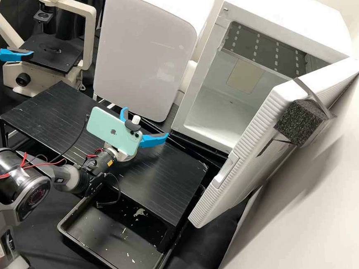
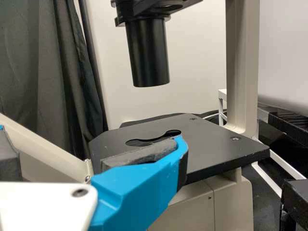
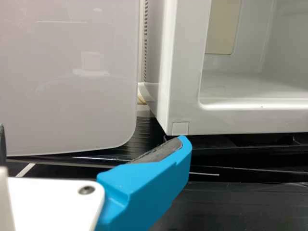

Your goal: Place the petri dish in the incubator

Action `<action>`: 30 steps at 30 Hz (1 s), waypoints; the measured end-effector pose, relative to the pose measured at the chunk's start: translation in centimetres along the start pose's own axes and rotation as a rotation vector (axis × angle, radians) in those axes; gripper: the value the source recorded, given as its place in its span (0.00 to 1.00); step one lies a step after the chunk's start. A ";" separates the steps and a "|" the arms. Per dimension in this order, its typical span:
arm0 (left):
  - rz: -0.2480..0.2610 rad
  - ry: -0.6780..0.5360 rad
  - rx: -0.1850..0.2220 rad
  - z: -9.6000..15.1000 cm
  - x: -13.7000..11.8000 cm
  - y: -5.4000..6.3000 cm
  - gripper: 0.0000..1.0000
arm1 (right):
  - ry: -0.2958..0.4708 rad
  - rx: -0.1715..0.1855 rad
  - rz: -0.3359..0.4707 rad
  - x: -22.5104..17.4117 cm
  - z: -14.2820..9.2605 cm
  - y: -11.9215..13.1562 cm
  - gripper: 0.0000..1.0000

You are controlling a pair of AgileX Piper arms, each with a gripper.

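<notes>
The left gripper (image 1: 15,39) gaped wide, empty, by the microscope (image 1: 53,57) — the right gripper (image 1: 146,121) likewise, near the open incubator (image 1: 286,14).

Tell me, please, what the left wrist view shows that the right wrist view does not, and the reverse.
Left wrist view: a microscope with its black cylinder above a dark stage, and a dark curtain.

Right wrist view: the open white incubator, with a beige panel inside.

Shared: a blue finger with a dark grey pad, and a white plate bearing a screw.
</notes>
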 end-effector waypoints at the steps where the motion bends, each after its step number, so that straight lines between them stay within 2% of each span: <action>1: 0.000 0.000 0.000 0.0 0.0 0.0 1.00 | 0.000 0.000 0.000 0.0 0.0 0.0 1.00; 11: 0.000 0.000 0.000 0.0 0.0 0.0 1.00 | -0.001 0.000 -0.001 0.0 0.0 0.0 1.00; 16: 0.000 0.000 0.000 0.0 0.0 0.0 1.00 | -0.007 0.002 0.018 -1.5 0.2 0.4 1.00; 19: 0.000 0.000 0.000 0.0 0.0 0.0 1.00 | 0.017 0.005 0.057 -2.8 0.1 1.0 1.00; 21: 0.000 0.000 0.000 0.0 0.0 0.0 1.00 | 0.041 0.025 0.083 -3.8 -0.2 1.3 1.00; 25: 0.000 0.000 0.000 0.0 0.0 0.0 1.00 | 0.105 0.038 0.118 -5.9 -0.7 1.4 1.00; 30: 0.000 0.000 0.000 0.0 0.0 0.0 1.00 | 0.135 0.044 0.100 -7.7 -0.7 0.2 1.00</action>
